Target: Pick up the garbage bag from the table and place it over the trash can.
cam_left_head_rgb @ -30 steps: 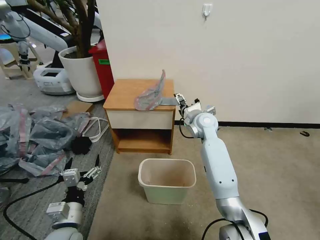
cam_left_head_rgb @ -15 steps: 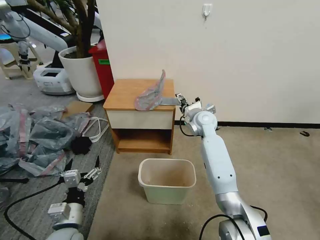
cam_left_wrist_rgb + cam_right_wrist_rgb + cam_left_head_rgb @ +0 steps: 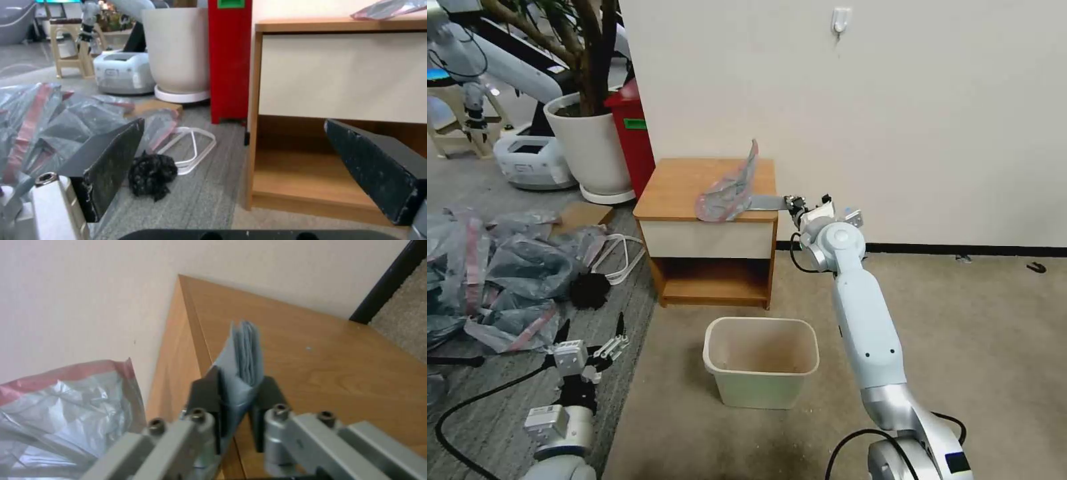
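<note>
The small wooden nightstand with orange-brown top (image 3: 687, 187) stands against the wall; the cream-beige rectangular plastic trash can (image 3: 760, 383) sits on the floor in front, rim free for covering. The thin translucent grey garbage bag with pink-red band (image 3: 727, 190) lies on the tabletop, its folded tail overhanging the edge. My right gripper (image 3: 236, 400) is clenched on that tail from the side. My left gripper (image 3: 590, 333) hangs low, jaws spread wide.

A tall red bin (image 3: 632, 137) stands beside a white plant pot (image 3: 589, 145); grey-and-pink bags (image 3: 490, 267) are heaped on grey carpet (image 3: 514, 400)
</note>
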Controlling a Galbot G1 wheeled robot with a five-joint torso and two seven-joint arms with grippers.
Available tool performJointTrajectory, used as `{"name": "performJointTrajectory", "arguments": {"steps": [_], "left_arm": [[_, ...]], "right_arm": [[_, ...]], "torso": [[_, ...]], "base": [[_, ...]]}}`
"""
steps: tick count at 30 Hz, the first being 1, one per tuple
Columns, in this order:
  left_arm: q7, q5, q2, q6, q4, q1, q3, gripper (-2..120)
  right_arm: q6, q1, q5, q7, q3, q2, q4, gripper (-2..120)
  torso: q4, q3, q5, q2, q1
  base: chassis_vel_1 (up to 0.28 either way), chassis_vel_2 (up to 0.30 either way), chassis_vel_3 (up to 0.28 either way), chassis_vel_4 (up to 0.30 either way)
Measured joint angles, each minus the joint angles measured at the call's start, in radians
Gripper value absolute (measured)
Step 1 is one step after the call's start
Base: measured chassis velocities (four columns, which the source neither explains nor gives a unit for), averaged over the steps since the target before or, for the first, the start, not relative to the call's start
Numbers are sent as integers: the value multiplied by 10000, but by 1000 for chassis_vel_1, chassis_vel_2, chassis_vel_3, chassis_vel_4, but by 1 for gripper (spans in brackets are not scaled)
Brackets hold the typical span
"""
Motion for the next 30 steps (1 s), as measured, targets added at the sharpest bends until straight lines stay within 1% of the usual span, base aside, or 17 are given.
{"name": "performJointTrajectory", "arguments": {"steps": [1, 3, 4, 12, 13, 14, 15, 18, 19, 20, 21, 23, 24, 25, 26, 27, 30], "left_arm": [[0, 0, 0, 0, 0, 0, 0, 100], [-3, 1, 7, -4, 9, -4, -3, 100], [-6, 1, 9, -6, 22, -11, -3, 100], [-10, 1, 2, -30, 146, -97, 13, 100], [-13, -1, 15, -36, 199, -139, 19, 100], [-13, -3, 29, -38, 220, -165, 26, 100], [-13, -3, 29, -38, 220, -165, 26, 100], [-15, -9, 69, -45, 329, -291, 55, 100], [-16, -10, 74, -46, 361, -329, 75, 100], [-16, -10, 74, -46, 361, -329, 75, 100], [-15, -9, 77, -47, 405, -381, 110, 100], [-16, -8, 71, -51, 477, -455, 168, 100], [-16, -8, 71, -51, 477, -455, 168, 100], [-16, 34, 59, -82, 576, -543, 237, 100], [-15, 44, 55, -89, 593, -566, 247, 100], [-15, 44, 55, -89, 593, -566, 247, 100], [-15, 55, 50, -101, 599, -583, 259, 100]], "right_arm": [[0, 0, 0, 0, 0, 0, 0, 9], [-3, -8, -19, -4, -6, -29, 14, 1], [-4, -19, -43, -4, -17, -61, 50, 0], [-169, -408, 37, 89, -128, -445, 725, 0], [-280, -746, 196, 263, -235, -703, 1249, 0], [-319, -905, 263, 322, -284, -805, 1518, 0], [-319, -905, 263, 322, -284, -805, 1518, 0], [-431, -1820, 547, 689, -440, -1208, 3056, 0], [-450, -2077, 583, 759, -477, -1292, 3442, 0], [-450, -2077, 583, 759, -477, -1292, 3442, 0], [-482, -2588, 623, 867, -519, -1392, 4055, 0], [-559, -3428, 661, 1150, -631, -1483, 4866, 0], [-559, -3428, 661, 1150, -631, -1483, 4866, 0], [-715, -5065, 600, 1488, -976, -1451, 6193, 0], [-740, -5638, 357, 1518, -1262, -1421, 6559, 0], [-740, -5638, 357, 1518, -1262, -1421, 6559, 0], [-736, -6750, -441, 1460, -1948, -1293, 6914, 0]], "torso": [[0, 0, 0, 0, 0], [0, 0, 0, 0, 1], [1, 0, 0, -1, 1], [1, 0, 0, 0, 0], [1, 0, 0, 0, 1], [0, 0, 1, 0, 0], [0, 0, 1, 0, 0], [-1, 0, 0, 0, 0], [1, -1, -1, 0, 0], [1, -1, -1, 0, 0], [1, 0, -1, 0, 0], [-1, -1, 0, 0, 0], [-1, -1, 0, 0, 0], [-2, -1, -1, 0, 0], [-1, -1, -1, 0, 0], [-1, -1, -1, 0, 0], [0, -1, -1, 0, 0]], "base": [[0, 0, 0, 0], [0, 0, 0, 0], [0, 0, 0, 0], [0, 0, 0, 0], [0, 0, 0, 0], [0, 0, 0, 0], [0, 0, 0, 0], [0, 0, 0, 0], [0, 0, 0, 0], [0, 0, 0, 0], [0, 0, 0, 0], [0, 0, 0, 0], [0, 0, 0, 0], [0, 0, 0, 0], [0, 0, 0, 0], [0, 0, 0, 0], [0, 0, 0, 0]]}}
